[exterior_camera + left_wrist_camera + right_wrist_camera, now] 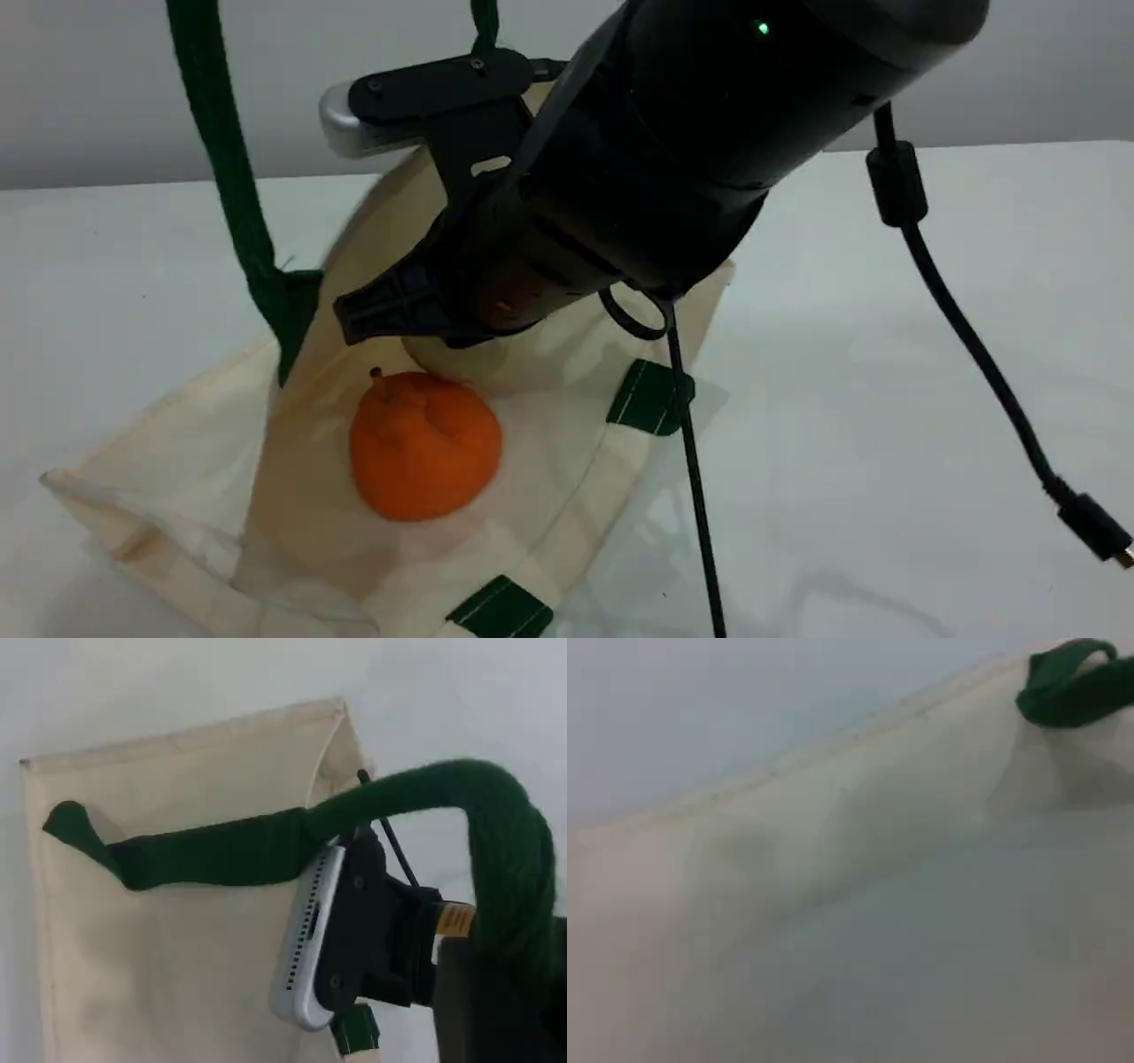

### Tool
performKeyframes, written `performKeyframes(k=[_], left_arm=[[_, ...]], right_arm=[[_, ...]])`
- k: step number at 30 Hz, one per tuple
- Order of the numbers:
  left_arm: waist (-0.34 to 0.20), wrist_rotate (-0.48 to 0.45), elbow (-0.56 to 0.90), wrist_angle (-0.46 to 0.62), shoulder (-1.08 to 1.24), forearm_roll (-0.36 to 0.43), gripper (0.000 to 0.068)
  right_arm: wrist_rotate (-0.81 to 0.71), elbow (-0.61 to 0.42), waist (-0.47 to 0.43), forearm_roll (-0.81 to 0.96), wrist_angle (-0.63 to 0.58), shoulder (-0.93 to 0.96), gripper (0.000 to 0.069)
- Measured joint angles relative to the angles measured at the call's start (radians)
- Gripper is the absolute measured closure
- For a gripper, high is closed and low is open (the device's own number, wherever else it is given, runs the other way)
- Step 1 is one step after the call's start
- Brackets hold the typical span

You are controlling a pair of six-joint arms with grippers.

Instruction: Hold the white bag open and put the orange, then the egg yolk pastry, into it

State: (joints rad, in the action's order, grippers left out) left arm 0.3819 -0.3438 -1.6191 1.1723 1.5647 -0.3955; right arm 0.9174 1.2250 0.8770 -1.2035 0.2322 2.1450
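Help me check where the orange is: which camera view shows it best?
The scene view: the orange sits in plain sight on the cream fabric inside the white bag's open mouth. The left wrist view shows the bag's outside and green strap; the right wrist view, blurred fabric; neither shows the orange.

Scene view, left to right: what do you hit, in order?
green strap handle → orange → upper green patch → loose cable plug

A dark green handle [213, 855] is stretched across the white bag [159, 974] and arched over a silver-edged black unit [354, 930]
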Motion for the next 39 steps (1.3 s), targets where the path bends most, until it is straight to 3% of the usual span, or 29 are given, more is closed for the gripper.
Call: performKeyframes(k=[4,10,13,21,32,39], left_arm=[[0.000,0.000,0.000,0.000,0.000,0.000,0.0596],[0.000,-0.001,0.000,0.000,0.000,0.002,0.0596],[0.000,-0.014,0.000,-0.001,0.000,0.002,0.0596],[0.000,-0.014,0.000,-0.002,0.000,0.011,0.0596],[0.000,-0.014,0.000,-0.006,0.000,0.033,0.0596],[0.000,-0.017,0.001,-0.026,0.000,0.033,0.0596]], right_arm=[[0.000,0.002,0.000,0.002,-0.016,0.000,0.0548],[0.019,0.001,0.000,0.003,-0.045,-0.007,0.0314],[0.046,-0.002,0.000,0.003,-0.083,-0.029,0.0251],[0.101,-0.027,-0.023,0.001,-0.240,-0.120,0.0233],[0.098,-0.270,-0.185,0.001,-0.348,-0.339,0.0232],[0.098,-0.392,-0.202,0.032,-0.422,-0.545,0.0232]])
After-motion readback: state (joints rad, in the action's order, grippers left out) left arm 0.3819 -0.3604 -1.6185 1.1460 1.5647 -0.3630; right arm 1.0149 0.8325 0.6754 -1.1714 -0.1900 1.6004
